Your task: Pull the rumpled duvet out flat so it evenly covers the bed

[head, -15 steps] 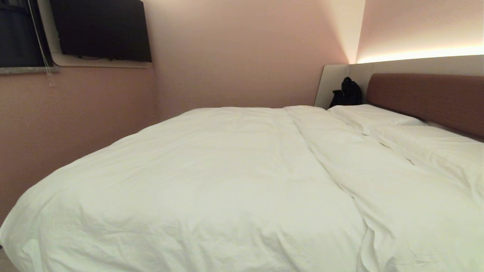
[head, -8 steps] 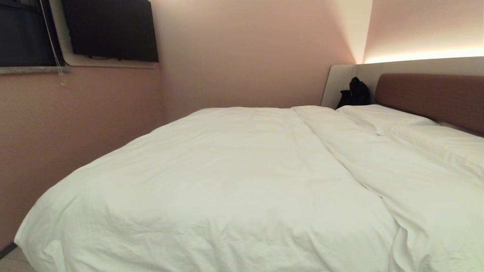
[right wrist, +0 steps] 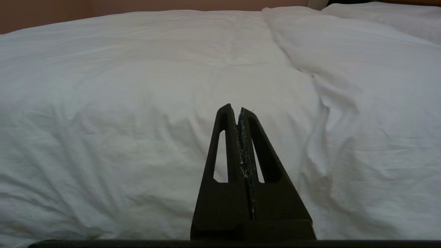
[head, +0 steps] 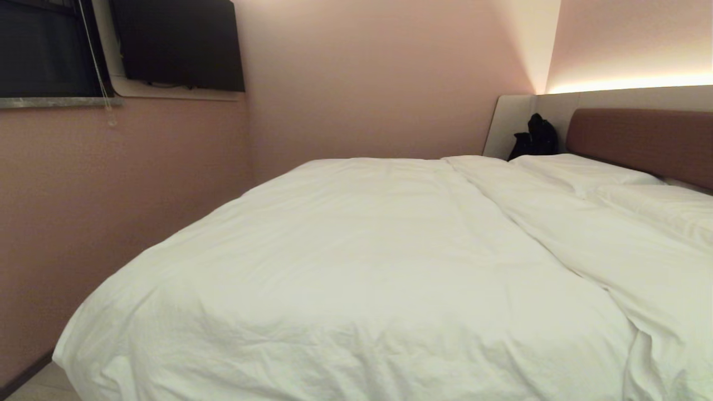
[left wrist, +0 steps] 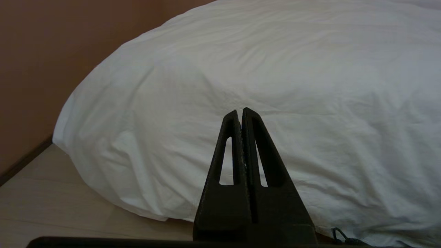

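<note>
1. The duvet [head: 356,262] lies spread over the bed [head: 640,139], covering it from the near edge to the far side, its near-left corner drooping toward the floor [left wrist: 51,203].
2. A long fold runs from far centre toward the near right, where a second layer of the duvet overlaps the first; fine creases cross the near part.
3. Two white pillows [head: 585,170] lie at the far right, against the mauve-brown headboard [head: 646,139].
4. The left gripper [left wrist: 241,111] hangs before the duvet's near-left corner, fingers pressed together, holding nothing.
5. The right gripper [right wrist: 237,108] faces the duvet's near middle, jaws together and empty.
6. A dark screen [head: 181,44] hangs on the far-left wall; no writing or brand can be read anywhere.
7. A black object [head: 535,142], possibly a bag, sits in the far corner beside the headboard.
</note>
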Robot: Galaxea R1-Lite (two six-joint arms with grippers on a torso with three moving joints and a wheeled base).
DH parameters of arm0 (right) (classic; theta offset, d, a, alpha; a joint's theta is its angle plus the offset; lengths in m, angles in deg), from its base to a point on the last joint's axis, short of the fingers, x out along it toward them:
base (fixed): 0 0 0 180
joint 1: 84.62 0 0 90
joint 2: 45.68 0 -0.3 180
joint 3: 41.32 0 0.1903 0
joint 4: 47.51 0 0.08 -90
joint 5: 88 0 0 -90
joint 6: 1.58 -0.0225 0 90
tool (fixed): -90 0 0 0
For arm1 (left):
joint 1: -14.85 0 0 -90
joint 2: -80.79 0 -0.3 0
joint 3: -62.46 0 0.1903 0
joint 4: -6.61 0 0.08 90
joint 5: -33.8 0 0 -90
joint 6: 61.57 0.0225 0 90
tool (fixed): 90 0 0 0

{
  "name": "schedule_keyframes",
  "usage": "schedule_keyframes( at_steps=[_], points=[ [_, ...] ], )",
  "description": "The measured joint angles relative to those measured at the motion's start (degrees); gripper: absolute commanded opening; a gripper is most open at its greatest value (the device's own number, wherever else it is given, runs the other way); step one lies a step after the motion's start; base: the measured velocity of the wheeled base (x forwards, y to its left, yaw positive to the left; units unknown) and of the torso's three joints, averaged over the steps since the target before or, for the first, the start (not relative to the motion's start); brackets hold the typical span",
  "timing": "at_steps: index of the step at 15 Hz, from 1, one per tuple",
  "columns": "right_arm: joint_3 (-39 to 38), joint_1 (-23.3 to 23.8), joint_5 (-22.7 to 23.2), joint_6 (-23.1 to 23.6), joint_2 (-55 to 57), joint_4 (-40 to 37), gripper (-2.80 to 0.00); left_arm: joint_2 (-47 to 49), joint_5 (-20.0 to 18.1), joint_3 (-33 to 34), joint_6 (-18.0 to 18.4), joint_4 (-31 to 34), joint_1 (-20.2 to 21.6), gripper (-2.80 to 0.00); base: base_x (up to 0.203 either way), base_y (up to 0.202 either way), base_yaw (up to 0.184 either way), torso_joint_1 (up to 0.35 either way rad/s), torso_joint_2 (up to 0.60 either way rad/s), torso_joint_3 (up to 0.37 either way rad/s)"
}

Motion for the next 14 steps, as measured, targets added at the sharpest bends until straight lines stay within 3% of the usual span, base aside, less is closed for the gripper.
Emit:
schedule_keyframes(
  at_steps=[14],
  points=[
    [0.00,0.00,-0.02,0.02,0.00,-0.01,-2.80,0.00,0.07,0.00,0.00,-0.05,0.00,-2.80,0.000,0.193,0.000,0.003,0.00,0.003]
  ],
)
